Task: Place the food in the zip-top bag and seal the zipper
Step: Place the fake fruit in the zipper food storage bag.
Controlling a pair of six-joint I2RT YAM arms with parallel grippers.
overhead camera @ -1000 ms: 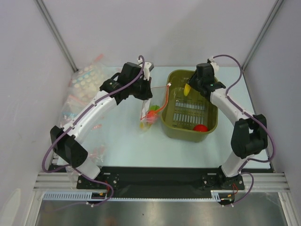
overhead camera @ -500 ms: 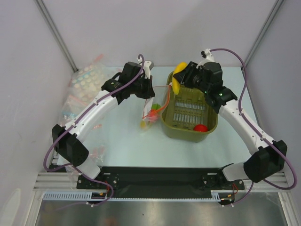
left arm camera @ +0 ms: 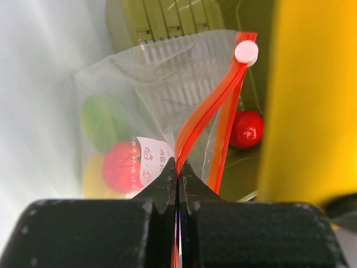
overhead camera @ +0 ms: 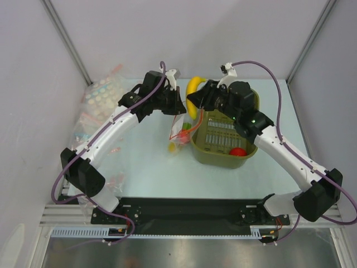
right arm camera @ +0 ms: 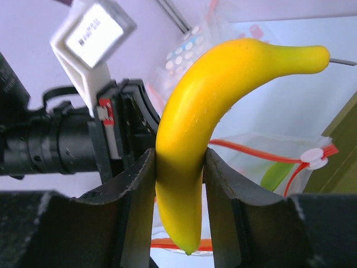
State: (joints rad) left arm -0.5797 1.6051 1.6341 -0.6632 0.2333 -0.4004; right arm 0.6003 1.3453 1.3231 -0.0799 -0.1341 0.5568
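Note:
My right gripper (overhead camera: pixel 196 104) (right arm camera: pixel 178 159) is shut on the yellow banana (overhead camera: pixel 193 90) (right arm camera: pixel 223 84), which hangs just above and right of the zip-top bag's mouth. My left gripper (overhead camera: pixel 177 109) (left arm camera: pixel 178 167) is shut on the orange-red zipper (left arm camera: pixel 209 106) (right arm camera: pixel 245 151) and holds the clear bag (overhead camera: pixel 179 133) (left arm camera: pixel 139 100) up with its mouth partly gaping. Inside the bag lie a red fruit (left arm camera: pixel 120 167), a green piece (left arm camera: pixel 100 120) (right arm camera: pixel 276 174) and a yellow piece (left arm camera: pixel 92 176). Another red fruit (overhead camera: pixel 238 151) (left arm camera: pixel 246 128) rests in the basket.
The olive-green basket (overhead camera: pixel 215 159) stands right beside the bag, under my right arm. Other clear bags with pale dots and coloured strips (overhead camera: pixel 100 92) are piled along the left wall. The zipper carries a white slider tab (left arm camera: pixel 246 52) at its far end.
My right arm has lifted the banana out of the basket and carried it left to the bag's mouth. My left gripper has kept its hold on the zipper, shifting slightly.

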